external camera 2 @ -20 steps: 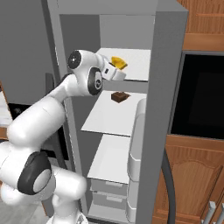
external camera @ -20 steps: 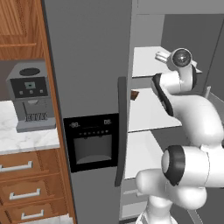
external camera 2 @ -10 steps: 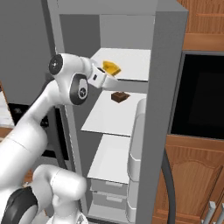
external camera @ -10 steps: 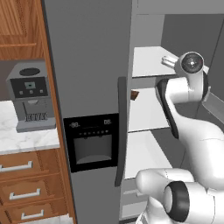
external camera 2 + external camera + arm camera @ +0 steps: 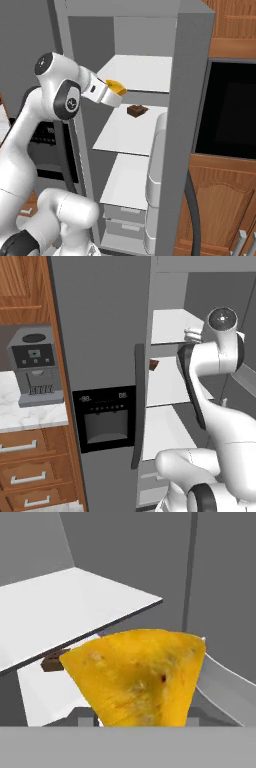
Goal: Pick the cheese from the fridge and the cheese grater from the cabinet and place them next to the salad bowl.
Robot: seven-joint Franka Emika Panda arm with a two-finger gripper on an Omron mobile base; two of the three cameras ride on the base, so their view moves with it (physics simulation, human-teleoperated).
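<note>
Standing beside the wooden drawers (image 5: 22, 466) and coffee machine (image 5: 34, 372), the fridge (image 5: 102, 356) is open, its white shelves (image 5: 131, 131) exposed. At the shelf edge the gripper (image 5: 114, 93) pinches the cheese (image 5: 116, 87), held just in front of the top shelf. Farther right, a small brown block (image 5: 137, 110) lies on the middle shelf.

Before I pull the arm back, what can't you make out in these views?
- Pincer fingertips: hand view, covered by the cheese; right base view, too small to tell.
- Brown block on the middle shelf: too small to identify; left base view, mostly behind the fridge door.
- Fridge drawers: right base view, partly hidden behind the door bins.
</note>
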